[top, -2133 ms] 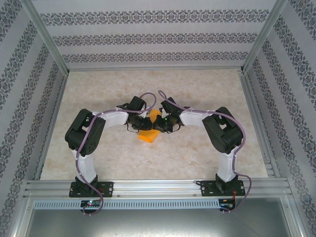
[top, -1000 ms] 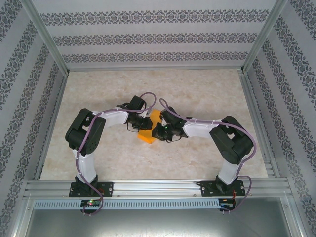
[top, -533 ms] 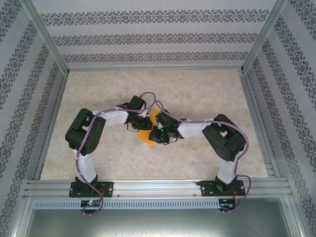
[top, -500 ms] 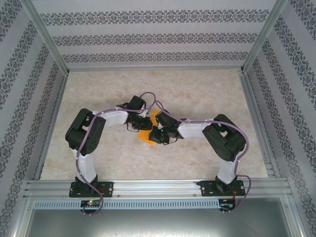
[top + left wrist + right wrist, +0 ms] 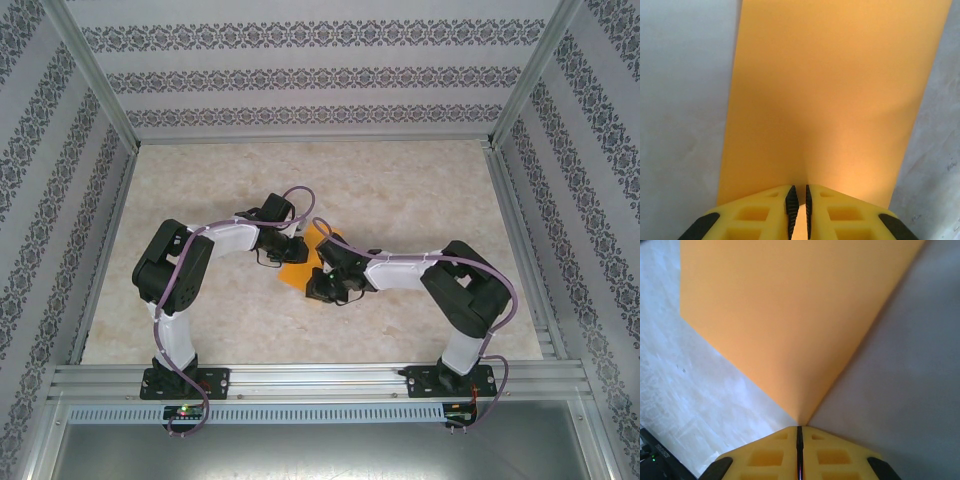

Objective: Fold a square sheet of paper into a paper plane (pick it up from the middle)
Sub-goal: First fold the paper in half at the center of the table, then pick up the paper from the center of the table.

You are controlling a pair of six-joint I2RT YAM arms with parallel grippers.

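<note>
A thin, plain orange sheet of paper [image 5: 296,272] sits near the middle of the pale marble-patterned table [image 5: 400,190], between the two sets of fingers, which meet there from opposite sides. The left fingers [image 5: 792,196] are yellow with black ribbed pads. They are slightly open over the paper at the edge nearest to them, with only a sliver of orange showing between the pads. From there the paper runs straight ahead of the left fingers as a long, flat band with straight, nearly parallel sides, and bare table shows to either side of it. The right fingers [image 5: 796,432] are pressed fully together on a pointed corner of the same sheet. From that point the paper fans out ahead of them and to their left as a broad wedge. Its right edge runs diagonally up and away, and its left side ends in a blunt corner over the table. Seen from above, the sheet lies just ahead of the left fingers and just beyond the right fingers, with most of its surface hidden under the two wrists. Whether the sheet rests on the table or is lifted clear of it cannot be told. The visible surface is smooth.
</note>
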